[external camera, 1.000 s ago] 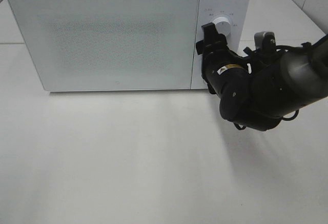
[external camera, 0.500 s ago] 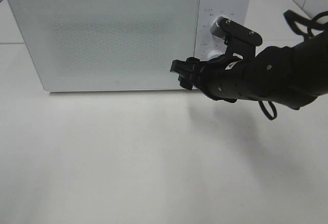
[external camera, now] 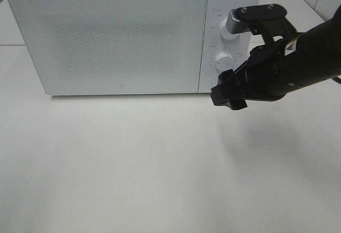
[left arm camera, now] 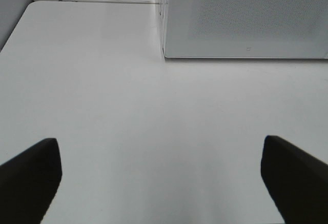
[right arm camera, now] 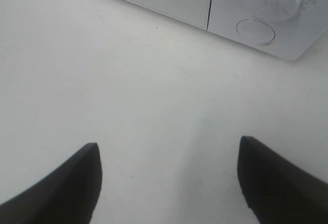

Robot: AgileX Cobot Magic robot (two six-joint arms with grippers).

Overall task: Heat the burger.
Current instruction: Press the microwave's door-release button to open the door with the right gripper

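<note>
The black right gripper (external camera: pixel 228 98), jaws apart and empty at centre right of the high view, hangs close to the small white lower dial (external camera: pixel 224 61) of the white box microwave (external camera: pixel 122 41), so a stray brush could shift the setting. The burger is nowhere in view, and whether it sits behind the frosted door cannot be told. The arm partly covers the upper dial. The left gripper (left arm camera: pixel 161 178), spread wide and empty, shows only in its own wrist view.

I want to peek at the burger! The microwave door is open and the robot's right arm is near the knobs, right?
Not quite. The microwave door is shut, not open, as the exterior high view shows. The right arm's fingers are indeed near the knobs.
</note>
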